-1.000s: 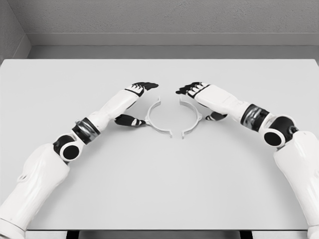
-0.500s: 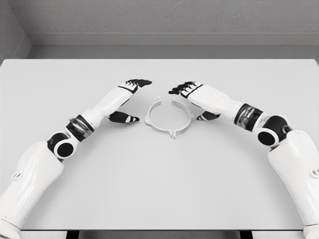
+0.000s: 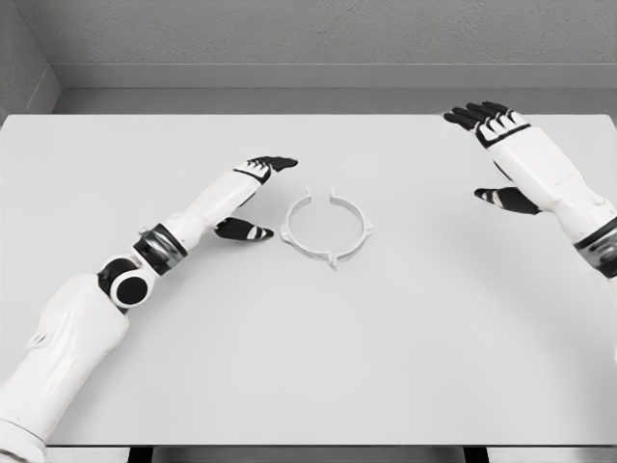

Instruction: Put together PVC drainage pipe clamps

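Observation:
Two white half-ring clamp pieces lie joined as one ring [image 3: 327, 227] on the white table [image 3: 308, 338], near its middle. A small gap shows at the ring's far side. My left hand [image 3: 258, 198] rests just left of the ring, fingers spread, thumb near the ring's left tab, holding nothing. My right hand [image 3: 494, 154] is raised far to the right of the ring, fingers spread and empty.
A grey wall [image 3: 308, 39] runs behind the table's far edge. The table's front edge [image 3: 308, 447] lies close to my body.
The two halves came together into one ring. My right hand then let go and swung up and away to the far right. My left hand stayed beside the ring.

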You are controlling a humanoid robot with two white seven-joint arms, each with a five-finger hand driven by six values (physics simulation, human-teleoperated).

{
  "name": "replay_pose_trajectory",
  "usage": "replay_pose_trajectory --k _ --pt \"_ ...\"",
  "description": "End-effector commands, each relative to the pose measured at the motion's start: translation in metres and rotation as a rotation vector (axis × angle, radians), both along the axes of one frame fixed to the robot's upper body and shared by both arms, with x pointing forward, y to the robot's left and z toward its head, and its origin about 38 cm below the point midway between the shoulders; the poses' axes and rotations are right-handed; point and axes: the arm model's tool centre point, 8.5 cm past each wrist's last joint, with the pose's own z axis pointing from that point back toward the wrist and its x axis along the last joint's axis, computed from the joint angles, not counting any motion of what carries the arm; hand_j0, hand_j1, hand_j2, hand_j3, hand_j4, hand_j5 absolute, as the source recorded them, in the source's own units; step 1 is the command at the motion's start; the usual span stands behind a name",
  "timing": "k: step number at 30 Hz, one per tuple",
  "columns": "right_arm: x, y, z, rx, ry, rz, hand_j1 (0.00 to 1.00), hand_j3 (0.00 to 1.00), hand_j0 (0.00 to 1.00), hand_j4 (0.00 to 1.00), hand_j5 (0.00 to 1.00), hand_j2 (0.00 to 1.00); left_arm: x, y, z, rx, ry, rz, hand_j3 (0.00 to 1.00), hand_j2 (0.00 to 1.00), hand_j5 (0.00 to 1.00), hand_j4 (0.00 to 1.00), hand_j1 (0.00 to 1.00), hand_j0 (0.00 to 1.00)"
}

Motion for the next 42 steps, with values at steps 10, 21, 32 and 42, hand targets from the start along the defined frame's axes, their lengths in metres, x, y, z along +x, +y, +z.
replay_pose_trajectory --k 10,21,32,42 --pt "-0.012 -0.031 0.011 -0.095 0.086 -0.041 1.0 1.0 1.0 1.0 1.0 1.0 0.001 -0.013 0.003 -0.03 -0.002 -0.01 1.0 1.0 1.0 1.0 1.0 1.0" --pt "-0.013 -0.029 0.011 -0.08 0.088 -0.026 1.0 1.0 1.0 1.0 1.0 1.0 0.0 -0.023 0.003 -0.046 -0.002 -0.022 1.0 1.0 1.0 1.0 1.0 1.0" --pt "-0.013 -0.028 0.011 -0.079 0.086 -0.026 1.0 1.0 1.0 1.0 1.0 1.0 -0.004 -0.032 0.001 -0.046 -0.005 -0.039 1.0 1.0 1.0 1.0 1.0 1.0" --pt "-0.013 -0.03 0.01 -0.081 0.091 -0.029 1.0 1.0 1.0 1.0 1.0 1.0 0.002 -0.024 0.006 -0.041 -0.016 -0.021 1.0 1.0 1.0 1.0 1.0 1.0"
